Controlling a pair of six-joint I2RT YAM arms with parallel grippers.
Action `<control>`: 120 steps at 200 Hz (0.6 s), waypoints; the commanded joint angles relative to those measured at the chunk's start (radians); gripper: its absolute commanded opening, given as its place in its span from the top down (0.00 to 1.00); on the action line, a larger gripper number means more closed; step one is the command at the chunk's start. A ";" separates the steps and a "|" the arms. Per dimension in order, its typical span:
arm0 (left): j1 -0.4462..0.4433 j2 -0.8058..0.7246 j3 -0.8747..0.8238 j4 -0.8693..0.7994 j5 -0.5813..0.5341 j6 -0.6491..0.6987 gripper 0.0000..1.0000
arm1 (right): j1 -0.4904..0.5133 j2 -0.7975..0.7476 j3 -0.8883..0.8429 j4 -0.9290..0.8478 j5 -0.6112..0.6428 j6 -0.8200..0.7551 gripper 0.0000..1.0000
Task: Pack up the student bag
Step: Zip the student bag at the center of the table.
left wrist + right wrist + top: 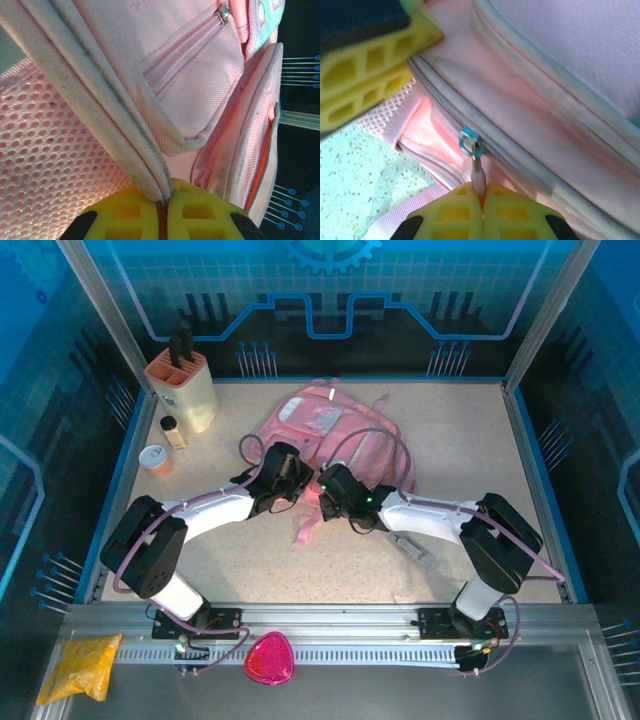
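Observation:
The student bag (345,430), a large pink backpack, lies at the middle back of the table. Both arms reach in to its near edge. My left gripper (290,478) is shut on a pale piped seam (115,110) of the bag (200,85), beside pink mesh. My right gripper (481,196) is shut on the pink pull tab (478,178) of a zipper, whose teal slider (469,141) sits on a zip line of the bag (560,60). In the right wrist view the left gripper's yellow fingers (370,75) show at the upper left, close by.
A knife block (183,385), a small bottle (173,430) and a white-lidded cup (155,458) stand at the back left. A grey object (412,545) lies under the right arm. A magenta pouch (268,660) and a yellow bag (80,665) rest on the near rail.

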 commanded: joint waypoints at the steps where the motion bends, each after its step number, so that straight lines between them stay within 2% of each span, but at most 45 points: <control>1: 0.041 -0.040 0.009 -0.011 0.027 0.067 1.00 | -0.044 -0.061 -0.057 -0.080 0.031 0.054 1.00; 48: 0.094 -0.039 -0.008 0.005 0.064 0.082 1.00 | -0.111 -0.195 -0.179 -0.118 0.030 0.047 1.00; 90: 0.146 -0.008 0.018 -0.013 0.127 0.168 1.00 | -0.197 -0.289 -0.207 -0.156 -0.017 -0.024 1.00; 120: 0.205 0.076 0.123 -0.064 0.222 0.325 1.00 | -0.166 -0.270 -0.202 -0.080 -0.174 -0.081 1.00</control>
